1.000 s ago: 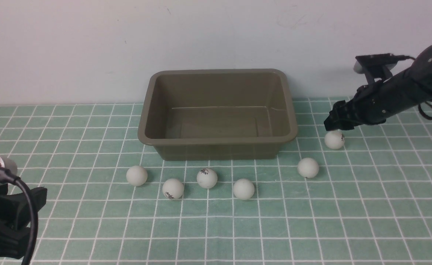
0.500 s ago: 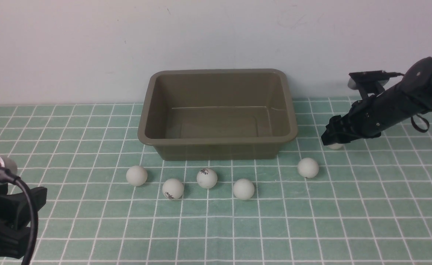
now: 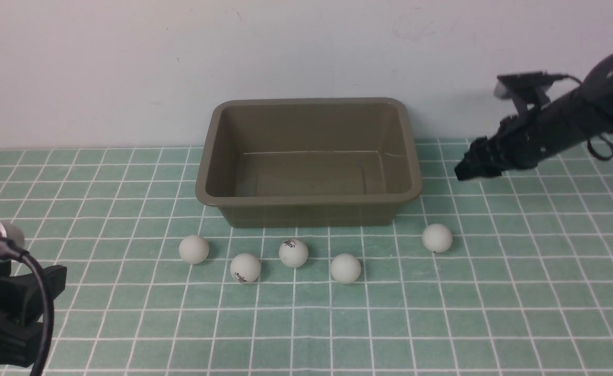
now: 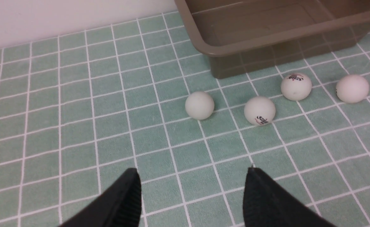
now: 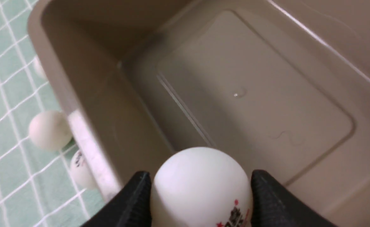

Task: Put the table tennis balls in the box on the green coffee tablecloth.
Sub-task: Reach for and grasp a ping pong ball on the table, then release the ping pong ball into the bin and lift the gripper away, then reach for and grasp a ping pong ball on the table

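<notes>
The olive-brown box point(image 3: 306, 200) stands empty at the back middle of the green coffee tablecloth point(image 3: 494, 292). Several white table tennis balls lie in a loose row in front of it, from the leftmost point(image 3: 194, 249) to the rightmost point(image 3: 437, 238). My right gripper point(image 3: 465, 171) hangs above the cloth just right of the box. The wrist view shows this right gripper point(image 5: 200, 174) shut on a white ball point(image 5: 200, 186) with a red and black logo, pointing over the box point(image 5: 251, 104). My left gripper point(image 4: 191, 171) is open and empty at the near left, short of the balls point(image 4: 199, 105).
A plain white wall point(image 3: 128, 68) rises right behind the box. My left arm point(image 3: 8, 308), with its silver camera and black cable, fills the lower left corner of the front view. The box's near corner point(image 4: 276, 37) lies beyond the left gripper.
My right gripper came down over the ball right of the box, shut on it and lifted it off the cloth. The left arm and the other balls stayed put.
</notes>
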